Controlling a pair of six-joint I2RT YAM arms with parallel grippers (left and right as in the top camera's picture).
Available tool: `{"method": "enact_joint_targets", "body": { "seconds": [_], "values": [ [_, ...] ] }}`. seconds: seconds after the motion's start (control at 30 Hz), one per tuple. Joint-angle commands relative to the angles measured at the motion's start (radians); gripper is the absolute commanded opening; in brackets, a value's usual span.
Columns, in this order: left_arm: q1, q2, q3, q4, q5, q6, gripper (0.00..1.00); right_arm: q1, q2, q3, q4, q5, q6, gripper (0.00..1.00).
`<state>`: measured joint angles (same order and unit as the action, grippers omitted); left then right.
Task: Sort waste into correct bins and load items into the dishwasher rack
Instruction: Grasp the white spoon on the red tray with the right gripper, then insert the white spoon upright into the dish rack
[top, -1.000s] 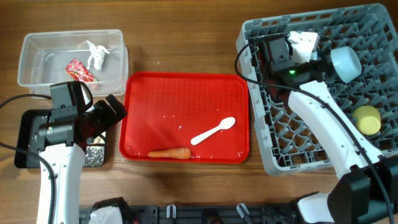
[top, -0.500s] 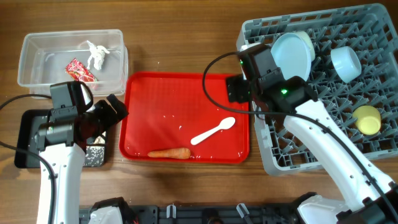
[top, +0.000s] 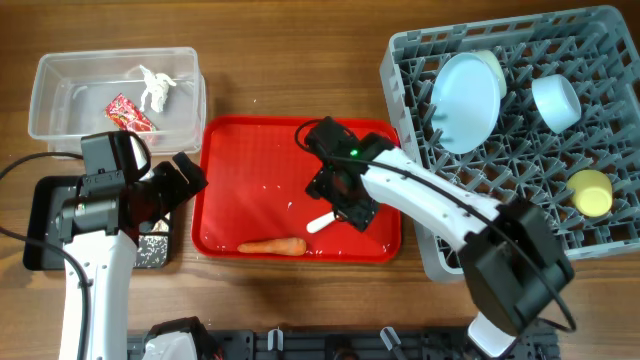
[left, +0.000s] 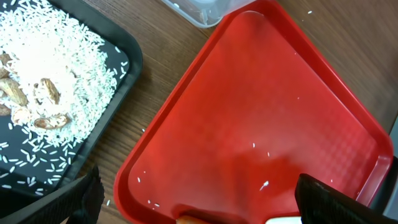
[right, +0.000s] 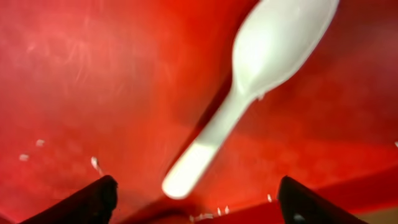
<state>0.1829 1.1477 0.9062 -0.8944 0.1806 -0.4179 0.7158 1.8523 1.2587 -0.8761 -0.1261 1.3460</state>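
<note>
Now the right claw (right: 196, 200) hangs spread wide over the white spoon (right: 239, 99), which lies flat in the red tray (top: 250, 160). It is probably light, stiff and slick; the thin handle looks the best hold. The tray's raised lip and the carrot (top: 272, 245) sit near. The left claw (left: 208, 199) is wide too, empty.
</note>
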Motion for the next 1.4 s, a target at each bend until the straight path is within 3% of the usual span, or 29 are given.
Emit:
{"method": "enact_joint_targets", "body": {
  "seconds": [0.0,0.17,0.33,0.43,0.57,0.73,0.8,0.87,1.0,1.13,1.27,1.37],
  "values": [
    [0.004,0.005,-0.003,-0.002,0.010,-0.010,1.00,0.002,0.075,-0.004,0.030,0.029,0.072,0.86],
    [0.004,0.005,-0.003,-0.002,0.010,-0.010,1.00,0.001,0.142,-0.004,0.061,0.106,0.098,0.85],
    [0.004,0.005,-0.003,-0.002,0.010,-0.009,1.00,-0.004,0.142,-0.004,0.061,0.172,0.094,0.55],
    [0.004,0.005,-0.003,-0.002,0.010,-0.010,1.00,-0.007,0.142,-0.004,0.060,0.171,0.093,0.29],
    [0.004,0.005,-0.003,-0.002,0.010,-0.010,1.00,-0.007,0.141,-0.004,0.055,0.172,0.086,0.13],
    [0.004,0.005,-0.003,-0.002,0.010,-0.010,1.00,-0.024,0.104,0.009,0.060,0.175,-0.132,0.04],
    [0.004,0.005,-0.003,-0.002,0.009,-0.010,1.00,-0.055,0.045,0.036,0.052,0.183,-0.333,0.04],
    [0.004,0.005,-0.003,-0.002,0.009,-0.009,1.00,-0.108,-0.099,0.041,0.050,0.182,-0.608,0.04],
    [0.004,0.005,-0.003,-0.001,0.009,-0.010,1.00,-0.205,-0.372,0.041,0.014,0.184,-1.006,0.04],
    [0.004,0.005,-0.003,-0.002,0.010,-0.010,1.00,-0.343,-0.516,0.041,-0.110,0.317,-1.162,0.04],
    [0.004,0.005,-0.003,-0.002,0.010,-0.010,1.00,-0.471,-0.458,-0.023,-0.160,0.328,-1.374,0.04],
    [0.004,0.005,-0.003,-0.002,0.010,-0.010,1.00,-0.484,-0.379,-0.079,-0.154,0.301,-1.368,0.04]
  ]
}}
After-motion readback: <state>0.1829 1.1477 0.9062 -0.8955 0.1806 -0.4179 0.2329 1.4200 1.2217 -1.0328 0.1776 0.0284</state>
